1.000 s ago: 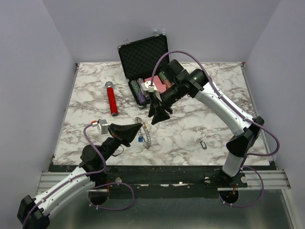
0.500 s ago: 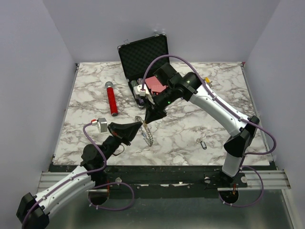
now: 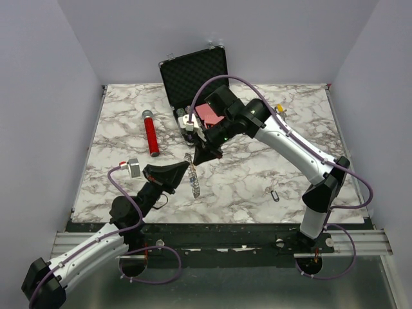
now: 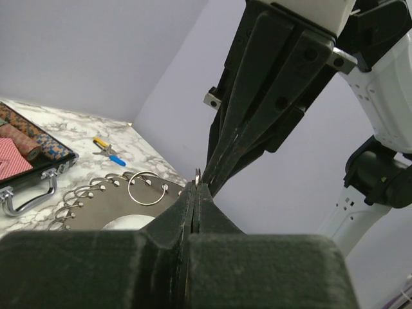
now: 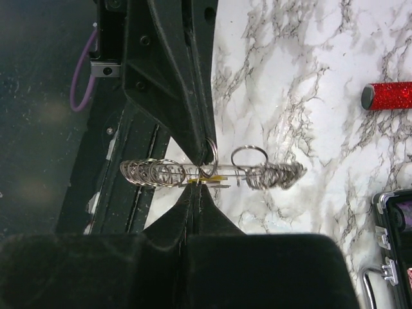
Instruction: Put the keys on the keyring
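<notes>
L tool (image 3: 188, 170) clamped on keyring (image 3: 194, 183), held edge-on over table (image 3: 257, 175). R tool (image 3: 197, 158) pinched together at its 12 o'clock rim. Black-tag key (image 3: 275, 194) lies at 4 o'clock.

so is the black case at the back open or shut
Open: the black case has its lid standing upright with the foam lining showing, and rolls of chips lie uncovered in its base.
</notes>
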You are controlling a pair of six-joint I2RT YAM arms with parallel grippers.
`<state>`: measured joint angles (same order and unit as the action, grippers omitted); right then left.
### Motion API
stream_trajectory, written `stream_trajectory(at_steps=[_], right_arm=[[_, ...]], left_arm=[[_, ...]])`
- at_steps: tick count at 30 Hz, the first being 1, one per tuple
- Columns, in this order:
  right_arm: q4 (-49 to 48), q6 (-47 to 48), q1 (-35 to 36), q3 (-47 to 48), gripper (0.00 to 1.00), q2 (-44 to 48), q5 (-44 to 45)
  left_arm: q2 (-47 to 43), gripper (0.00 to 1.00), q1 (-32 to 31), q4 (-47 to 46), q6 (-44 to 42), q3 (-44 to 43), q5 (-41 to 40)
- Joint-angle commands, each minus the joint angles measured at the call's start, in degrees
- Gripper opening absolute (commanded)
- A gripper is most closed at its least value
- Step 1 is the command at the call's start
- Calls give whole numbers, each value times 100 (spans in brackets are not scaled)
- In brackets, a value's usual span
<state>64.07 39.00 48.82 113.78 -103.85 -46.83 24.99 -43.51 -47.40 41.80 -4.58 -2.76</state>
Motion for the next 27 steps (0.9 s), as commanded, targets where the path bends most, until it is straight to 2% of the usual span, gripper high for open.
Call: stream_trajectory(at_steps=[1,8,11,14,24,27], right_arm=[[96,46,259,22,1,-91,86],[114,-15,401,65,3,-126,165],[202,-24,400,162,22,-39,244],[316,19,392,215,30,110,315],[326,-199,102,452,31,225,200],[150,-445,58,444,31,138,148]], left_arm=[[242,0,18,-955,241,19,-391],[621,0,18,-1456,302,10,-348],[577,0,18,-1439,267,62,-269],[428,0,18,-1317,171,124,-163],[-91,0,26,-797,-190,194,276],[-30,0,26,-850,-278,185,715]])
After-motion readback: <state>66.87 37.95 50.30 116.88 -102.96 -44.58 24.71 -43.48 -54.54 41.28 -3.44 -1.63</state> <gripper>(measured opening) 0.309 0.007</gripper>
